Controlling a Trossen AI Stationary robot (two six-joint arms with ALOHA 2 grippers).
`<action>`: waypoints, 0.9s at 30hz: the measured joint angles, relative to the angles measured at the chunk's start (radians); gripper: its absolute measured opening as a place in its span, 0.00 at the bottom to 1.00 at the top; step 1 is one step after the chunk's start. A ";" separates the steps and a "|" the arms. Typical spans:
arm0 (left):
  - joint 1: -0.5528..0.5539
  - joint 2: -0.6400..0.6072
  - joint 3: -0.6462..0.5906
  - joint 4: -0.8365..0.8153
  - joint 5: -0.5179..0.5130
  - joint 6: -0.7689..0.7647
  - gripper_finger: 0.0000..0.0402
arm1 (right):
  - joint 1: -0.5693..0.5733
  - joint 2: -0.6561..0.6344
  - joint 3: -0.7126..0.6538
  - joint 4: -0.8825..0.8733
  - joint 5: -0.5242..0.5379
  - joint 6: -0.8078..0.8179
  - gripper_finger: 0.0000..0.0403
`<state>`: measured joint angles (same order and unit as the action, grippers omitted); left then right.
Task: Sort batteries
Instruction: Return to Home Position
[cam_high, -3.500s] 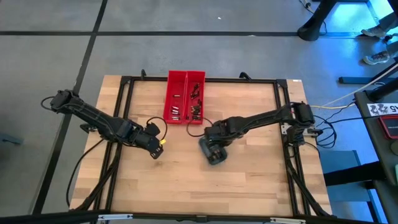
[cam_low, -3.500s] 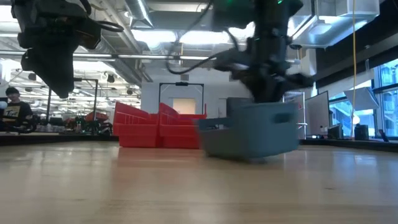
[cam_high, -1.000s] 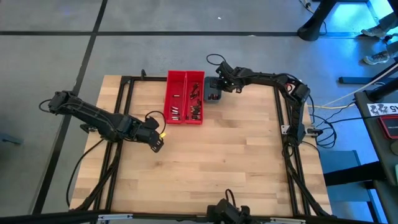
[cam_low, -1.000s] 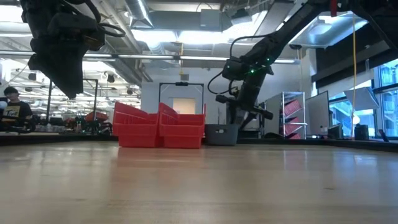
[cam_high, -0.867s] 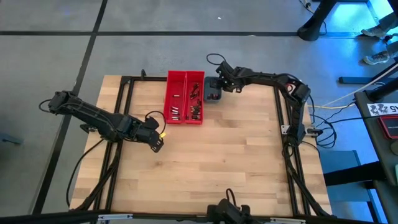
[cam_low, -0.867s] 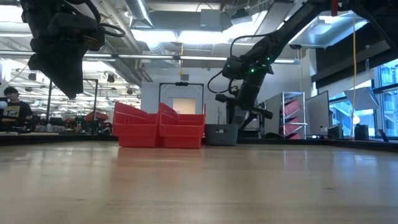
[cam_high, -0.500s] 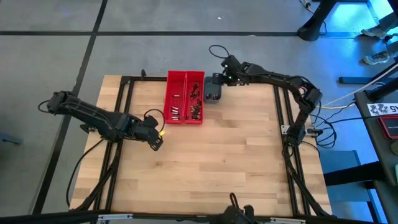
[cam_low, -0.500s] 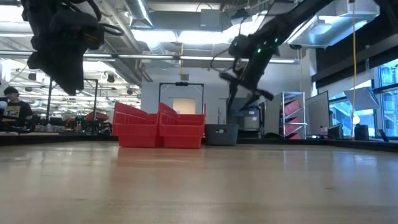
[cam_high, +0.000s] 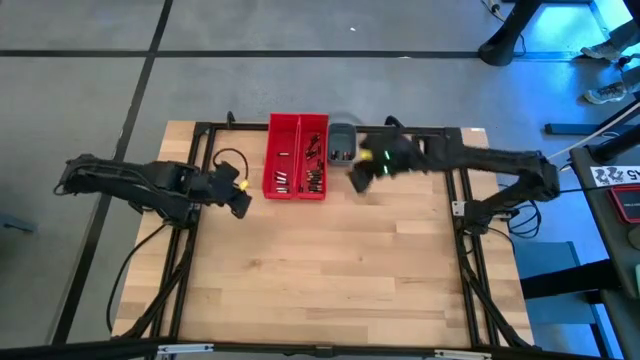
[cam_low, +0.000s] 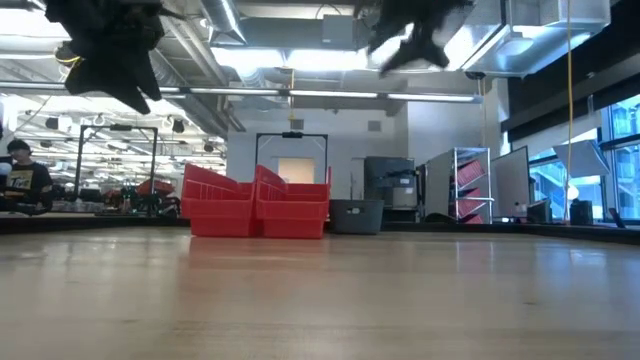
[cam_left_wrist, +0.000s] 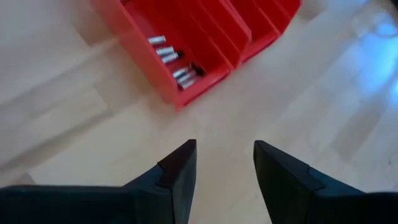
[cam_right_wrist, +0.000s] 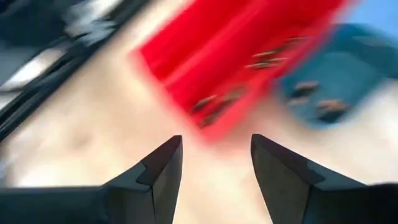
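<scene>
Left gripper (cam_high: 238, 200) hung over the table's (cam_high: 330, 285) left half, fingers parted, empty. Batteries (cam_high: 283, 179) lay in the 2 red trays (cam_high: 286, 127) at the middle of the far edge, blue-grey tray (cam_high: 343, 132) just beside them. Right gripper (cam_high: 357, 176) hovered by that tray, fingers parted, empty.

You'll find the batteries (cam_high: 283, 172) lying loose on their sides in two red trays (cam_high: 299, 124) set side by side at the middle of the counter's (cam_high: 330, 270) far edge. In the tray nearer the left edge they are small silvery cylinders, mostly toward its near end. The other tray holds darker ones, some coppery. A few more dark cells lie in the blue-grey tray (cam_high: 343, 132) touching the red pair's right side.
</scene>
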<state>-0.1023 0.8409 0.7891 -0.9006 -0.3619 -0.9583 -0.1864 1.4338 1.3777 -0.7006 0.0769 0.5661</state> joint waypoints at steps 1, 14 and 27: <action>0.010 -0.011 0.000 0.001 -0.001 0.010 0.37 | 0.058 -0.017 0.000 0.002 0.001 -0.001 0.48; 0.046 -0.033 0.000 0.026 -0.001 0.082 0.37 | 0.512 -0.046 0.000 0.211 -0.011 0.241 0.48; 0.046 -0.033 0.000 0.023 -0.002 0.018 0.37 | 0.548 -0.381 -0.001 -0.148 0.231 0.024 0.31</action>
<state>-0.0559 0.8074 0.7895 -0.8775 -0.3637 -0.9405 0.3615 1.0526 1.3764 -0.8488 0.3081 0.5901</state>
